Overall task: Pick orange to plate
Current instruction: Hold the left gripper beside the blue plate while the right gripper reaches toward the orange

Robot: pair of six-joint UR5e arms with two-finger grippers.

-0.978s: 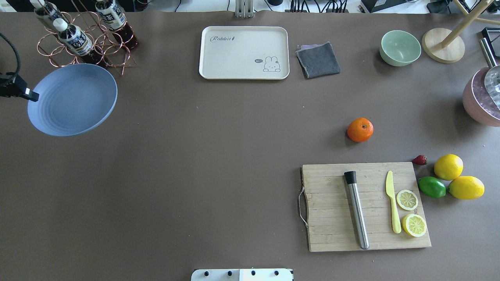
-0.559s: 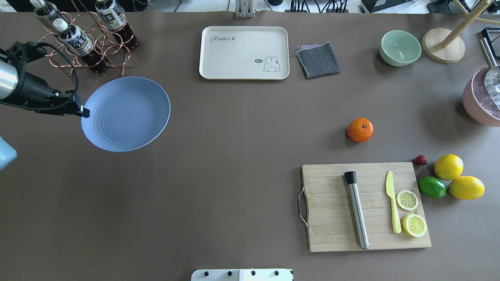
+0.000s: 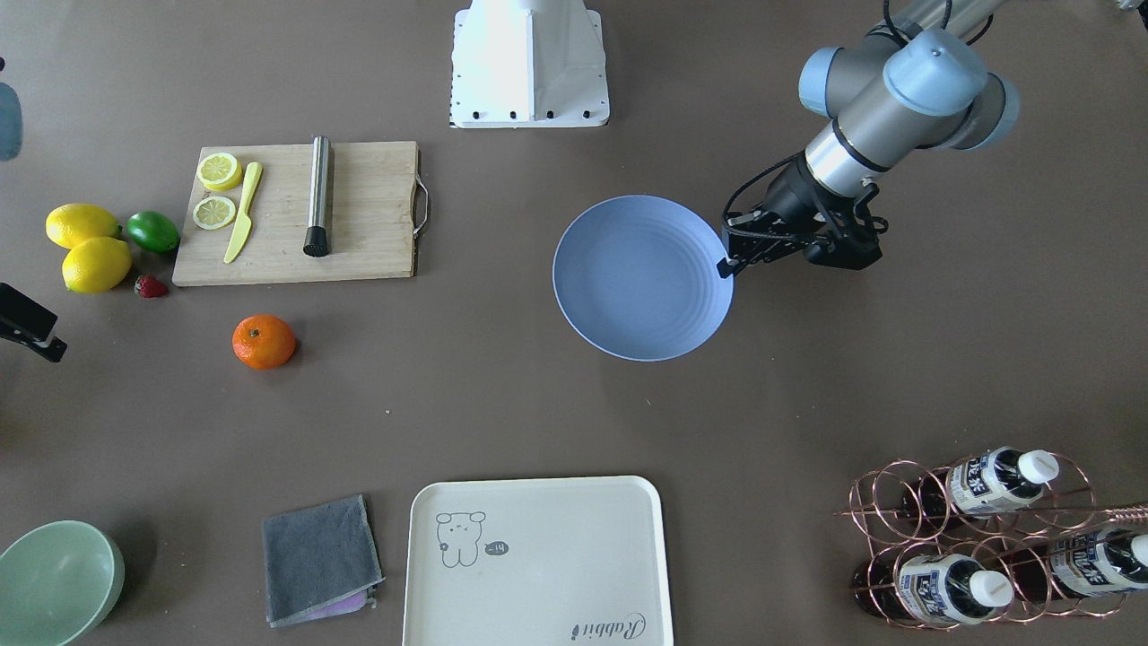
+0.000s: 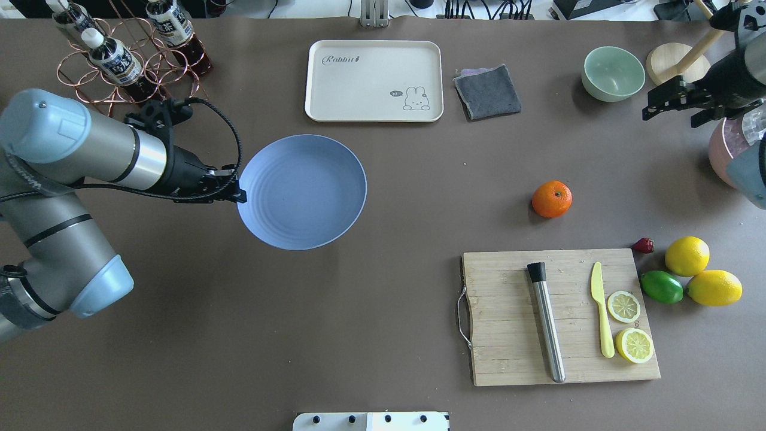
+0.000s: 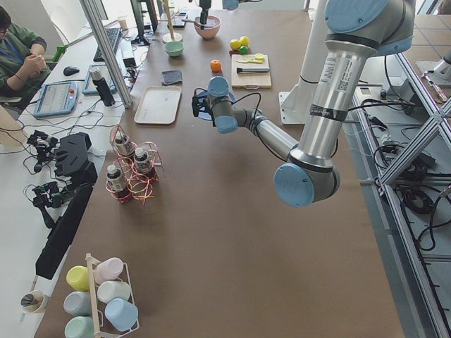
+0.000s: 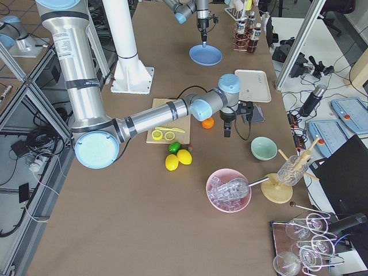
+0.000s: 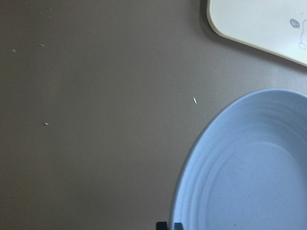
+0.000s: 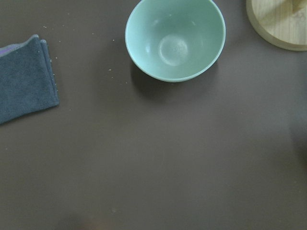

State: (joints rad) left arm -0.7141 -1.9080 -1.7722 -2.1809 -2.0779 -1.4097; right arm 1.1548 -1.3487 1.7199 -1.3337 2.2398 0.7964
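Note:
The orange point(image 4: 552, 199) lies on the brown table right of centre, just beyond the cutting board, and nothing touches it; it also shows as the orange point(image 3: 264, 342). My left gripper point(image 4: 239, 194) is shut on the left rim of the pale-blue plate point(image 4: 302, 191) and holds it over the table's middle left. The left wrist view shows the plate point(image 7: 249, 167) at lower right. My right gripper point(image 4: 670, 117) hangs open and empty at the far right, between the mint bowl and the pink bowl, well back and right of the orange.
Along the back are a cream tray point(image 4: 374, 81), a grey cloth point(image 4: 488, 91) and a mint bowl point(image 4: 613, 73). The cutting board point(image 4: 508, 323) carries a muddler, a knife and lemon slices. Lemons point(image 4: 687, 256), a lime and a strawberry lie to its right. A bottle rack point(image 4: 128, 60) stands back left.
My left arm has carried the plate rightwards from the table's left edge to its middle left. My right arm has come into view at the far right.

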